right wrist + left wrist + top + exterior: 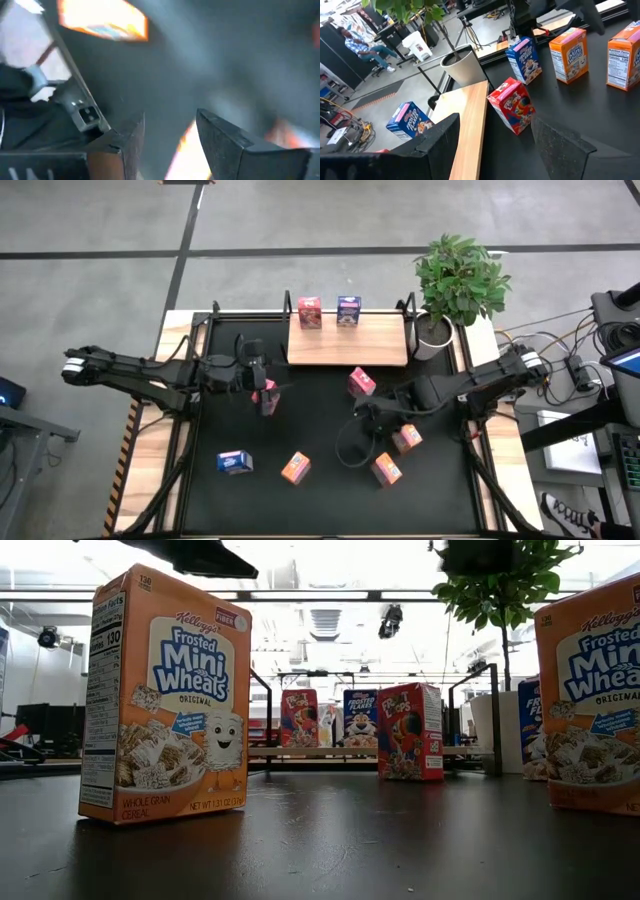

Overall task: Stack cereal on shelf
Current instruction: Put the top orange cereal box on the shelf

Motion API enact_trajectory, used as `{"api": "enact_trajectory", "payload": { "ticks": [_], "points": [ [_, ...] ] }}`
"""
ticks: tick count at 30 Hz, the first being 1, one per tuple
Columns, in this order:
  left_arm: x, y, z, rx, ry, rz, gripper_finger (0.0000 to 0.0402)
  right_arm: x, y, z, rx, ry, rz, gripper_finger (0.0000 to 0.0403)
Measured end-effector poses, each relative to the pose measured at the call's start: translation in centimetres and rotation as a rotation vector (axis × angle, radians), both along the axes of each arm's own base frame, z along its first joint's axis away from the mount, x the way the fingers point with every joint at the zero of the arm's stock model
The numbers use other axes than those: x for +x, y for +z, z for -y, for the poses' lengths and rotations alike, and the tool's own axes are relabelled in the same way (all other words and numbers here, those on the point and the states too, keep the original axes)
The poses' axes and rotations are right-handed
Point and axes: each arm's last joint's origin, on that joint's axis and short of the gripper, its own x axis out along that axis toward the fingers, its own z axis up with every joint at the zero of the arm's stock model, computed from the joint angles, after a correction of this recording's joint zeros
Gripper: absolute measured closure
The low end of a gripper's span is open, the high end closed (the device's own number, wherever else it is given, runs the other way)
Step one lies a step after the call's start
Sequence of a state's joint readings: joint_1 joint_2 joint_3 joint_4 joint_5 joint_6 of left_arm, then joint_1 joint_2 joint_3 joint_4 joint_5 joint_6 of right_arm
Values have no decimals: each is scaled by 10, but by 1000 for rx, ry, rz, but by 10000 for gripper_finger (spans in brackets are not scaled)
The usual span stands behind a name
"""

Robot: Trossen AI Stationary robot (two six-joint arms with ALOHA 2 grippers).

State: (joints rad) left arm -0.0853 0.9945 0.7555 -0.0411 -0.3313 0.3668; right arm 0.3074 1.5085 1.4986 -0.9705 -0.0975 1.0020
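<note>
Here two cereal boxes (pixel 329 311) stand upright on the shelf (pixel 347 340); right gripper (pixel 366 413) open, empty.

left gripper (pixel 266 392): jaws apart, mid-table | right gripper (pixel 365 412): jaws apart, mid-table

The floor (pixel 300 220) around the table is grey concrete with dark lines crossing it. A green potted plant (pixel 460 280) in a white pot (pixel 434 335) stands at the far right corner of the table. On the right side, cables (pixel 575 365) lie near some equipment. In the low view, the ceiling (pixel 330 625) is bright with lamps and a long beam. In the left wrist view, a person (pixel 362 47) sits on a chair far behind, next to dark partitions (pixel 340 60).
</note>
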Motion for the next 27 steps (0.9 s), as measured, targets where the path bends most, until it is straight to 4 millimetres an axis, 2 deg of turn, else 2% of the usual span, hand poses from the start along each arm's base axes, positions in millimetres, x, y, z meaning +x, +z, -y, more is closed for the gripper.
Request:
{"api": "enact_trajectory", "payload": {
  "ticks": [5,8,14,27],
  "points": [
    [0,2,0,31,-9,13,171,-34,-10,-12,14,-241,-367,232],
    [1,4,0,35,-10,29,171,-49,-12,-15,-52,-311,-485,218],
    [1,4,0,37,-11,33,171,-54,-15,-14,-150,-301,-486,178],
    [1,4,0,20,-6,37,171,-61,-44,-9,-266,-252,-548,115]
  ]
}}
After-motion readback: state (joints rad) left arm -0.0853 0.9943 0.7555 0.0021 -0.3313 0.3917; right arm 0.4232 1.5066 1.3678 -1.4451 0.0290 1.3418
